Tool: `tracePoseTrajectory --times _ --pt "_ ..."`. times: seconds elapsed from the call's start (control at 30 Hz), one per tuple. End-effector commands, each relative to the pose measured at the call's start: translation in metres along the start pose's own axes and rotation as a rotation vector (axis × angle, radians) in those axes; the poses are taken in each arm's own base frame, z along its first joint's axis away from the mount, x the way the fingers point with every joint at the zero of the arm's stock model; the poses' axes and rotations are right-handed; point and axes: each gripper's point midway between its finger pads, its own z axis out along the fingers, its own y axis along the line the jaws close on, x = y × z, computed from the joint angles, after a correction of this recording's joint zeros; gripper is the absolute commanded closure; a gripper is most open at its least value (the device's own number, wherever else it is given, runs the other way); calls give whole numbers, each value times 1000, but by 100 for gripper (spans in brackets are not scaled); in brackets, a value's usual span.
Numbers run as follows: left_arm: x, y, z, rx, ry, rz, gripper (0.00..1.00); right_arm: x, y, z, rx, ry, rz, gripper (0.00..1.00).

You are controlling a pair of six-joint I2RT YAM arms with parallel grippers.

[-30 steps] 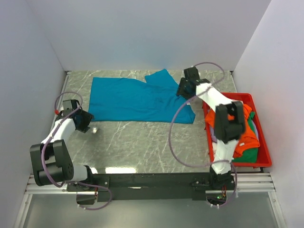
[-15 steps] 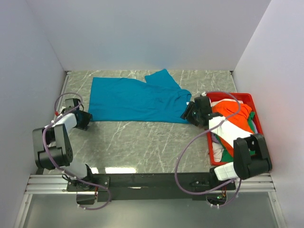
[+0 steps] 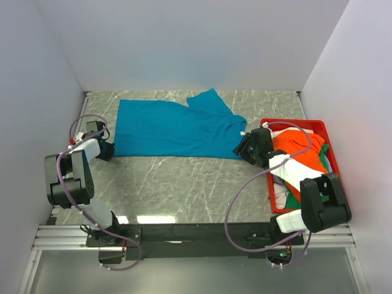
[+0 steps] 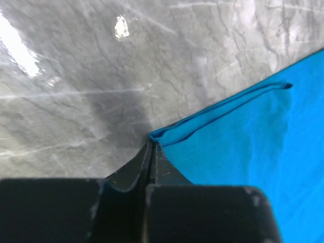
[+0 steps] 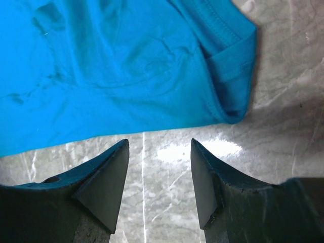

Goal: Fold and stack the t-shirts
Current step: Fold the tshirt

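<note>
A teal-blue short-sleeved cloth t-shirt [image 3: 177, 125] lies spread flat across the grey marble tabletop [image 3: 184, 184]. The left hand [image 4: 152, 148] pinches its near left hem corner tight. The right hand [image 5: 159, 147], spread wide, hangs just beside its right edge, near the red plastic bin [image 3: 309, 123].

Teal t-shirt [image 3: 177, 127] spread flat on marble table [image 3: 184, 184], red bin [image 3: 309, 123] of crumpled shirts [image 3: 303, 150] at right
</note>
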Motion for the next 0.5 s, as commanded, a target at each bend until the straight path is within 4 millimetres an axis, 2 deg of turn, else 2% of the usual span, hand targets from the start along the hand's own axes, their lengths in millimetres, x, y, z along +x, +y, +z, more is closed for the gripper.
tracePoseTrajectory --times 0.0,0.07,0.2,0.33,0.47 --pt "-14 11 -5 -91 -51 47 99 -8 -8 10 34 -39 20 41" --pt "-21 9 -10 -101 -68 61 99 -7 -10 13 45 -32 19 41" --pt "-30 17 -15 -149 -92 81 99 -3 -15 19 61 -22 19 41" --pt "-33 24 -17 -162 -85 78 99 5 -18 21 66 -1 20 42" --pt "-35 22 -21 -151 -87 74 99 10 -22 22 77 5 15 42"
